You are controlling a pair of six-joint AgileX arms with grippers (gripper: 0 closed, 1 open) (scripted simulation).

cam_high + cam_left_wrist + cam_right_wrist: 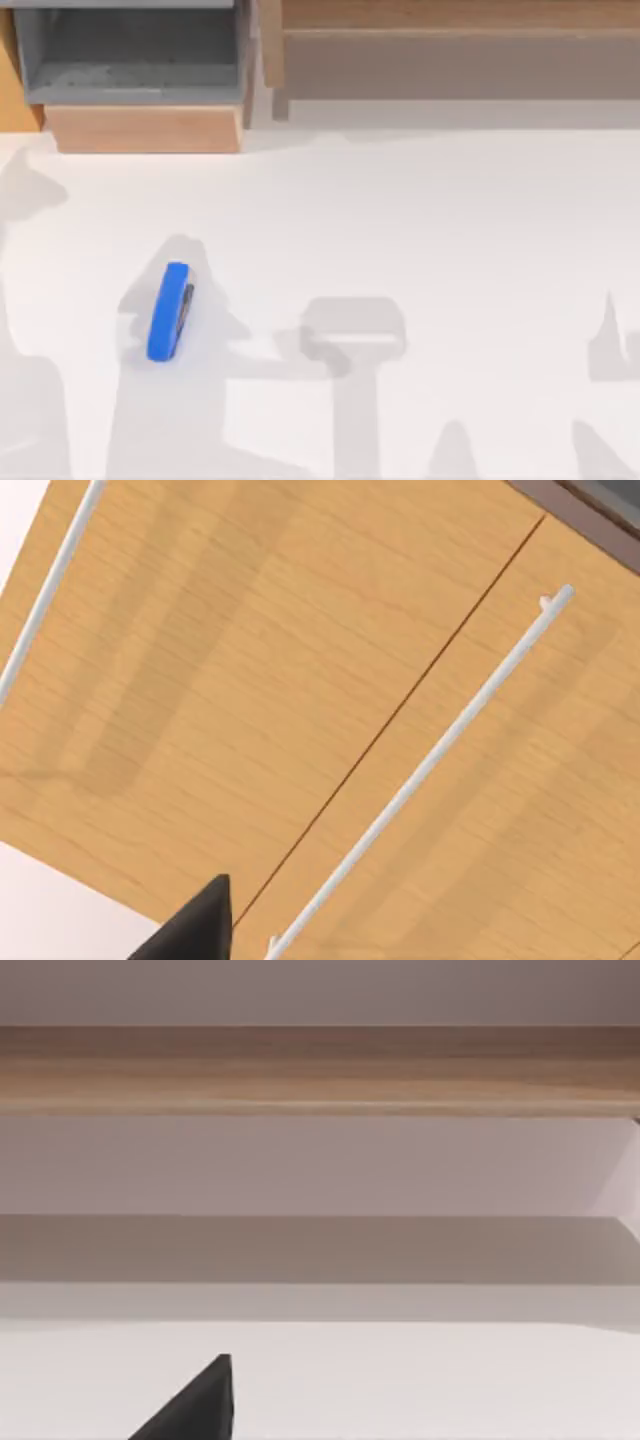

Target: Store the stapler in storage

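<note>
Nearest, blue stapler (170,311) lies flat on white table (430,220), left of centre, nothing touching it. Farther back left, open grey drawer (130,60) in wooden cabinet (145,128). Left wrist camera faces cabinet fronts; finger (195,925) spread: cannot tell, either gripper.

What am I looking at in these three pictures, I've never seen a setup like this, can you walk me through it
This is a computer-rendered scene of two AgileX robot arms at a white table.

The top view looks down at an angle. A blue stapler lies on the table's left side, with nothing touching it. At the back left sits an open grey drawer in a wooden cabinet, probably the storage meant for it.

The other two pictures come from cameras on the arms' wrists. The left wrist view faces wooden cabinet fronts with thin white handles. The right wrist view faces a wooden shelf over the table. The dark wedge in each is a fingertip. Nothing is held.
</note>
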